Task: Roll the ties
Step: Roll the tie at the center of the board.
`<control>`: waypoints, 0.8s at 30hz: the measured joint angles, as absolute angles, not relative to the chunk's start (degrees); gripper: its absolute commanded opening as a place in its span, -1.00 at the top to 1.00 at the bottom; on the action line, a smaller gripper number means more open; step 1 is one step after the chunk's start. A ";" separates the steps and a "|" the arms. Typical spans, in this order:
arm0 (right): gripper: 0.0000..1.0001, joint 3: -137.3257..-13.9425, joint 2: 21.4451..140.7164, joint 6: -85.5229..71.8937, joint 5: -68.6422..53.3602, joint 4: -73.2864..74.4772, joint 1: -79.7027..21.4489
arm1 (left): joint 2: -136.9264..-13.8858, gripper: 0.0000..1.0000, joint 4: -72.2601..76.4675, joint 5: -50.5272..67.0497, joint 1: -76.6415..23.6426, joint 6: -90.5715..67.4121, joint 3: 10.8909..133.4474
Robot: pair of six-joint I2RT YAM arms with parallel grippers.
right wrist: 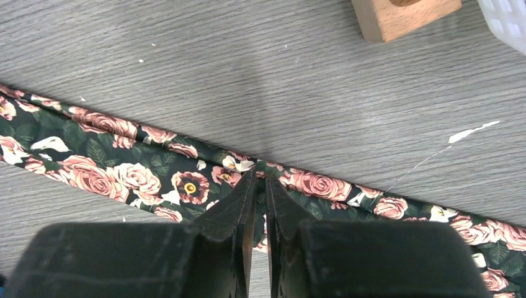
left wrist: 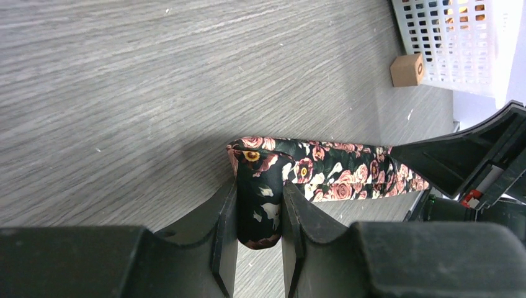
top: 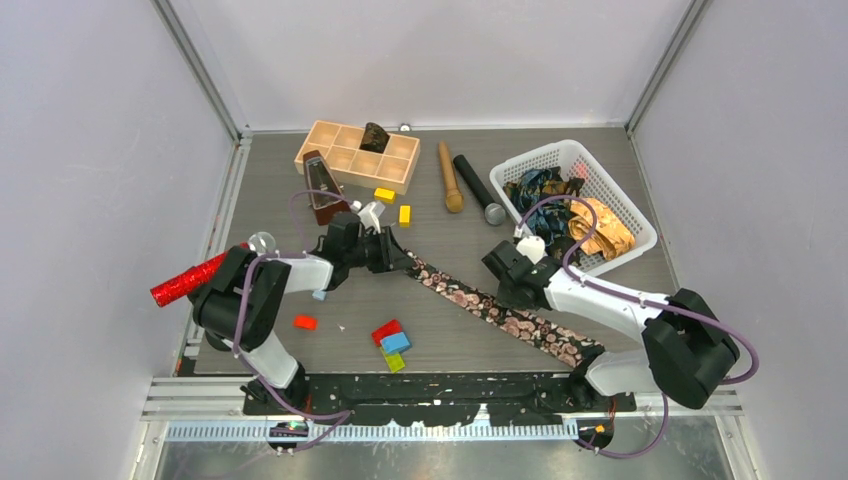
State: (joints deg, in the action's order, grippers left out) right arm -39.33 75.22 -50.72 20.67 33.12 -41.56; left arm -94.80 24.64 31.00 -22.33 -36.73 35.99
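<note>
One floral tie (top: 500, 312) lies stretched flat overhead, other ties (top: 592, 228) heaped in the basket (top: 535, 156) beyond the right jaws; left wrist: left gripper (left wrist: 260, 200) clamps its folded end; right wrist: right gripper (right wrist: 260, 186) pinches its middle, so rolling seems barely begun.

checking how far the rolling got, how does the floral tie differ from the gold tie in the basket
The floral tie lies stretched straight on the table; the gold tie is bunched in the basket. The floral tie is black with pink roses; the gold tie is orange-gold. The left tool and right tool both pinch the floral tie; nothing touches the gold tie. Neither is rolled up yet.
</note>
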 measured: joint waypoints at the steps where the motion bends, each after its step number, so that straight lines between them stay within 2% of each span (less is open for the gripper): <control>1: 0.65 -39.42 75.26 -50.57 20.62 33.12 -41.56 | -94.48 0.63 23.81 30.57 -22.37 -36.34 36.27; 24: 0.66 -39.59 78.26 -48.34 18.94 32.62 -41.56 | -92.18 0.74 11.29 14.41 -30.92 -27.31 42.26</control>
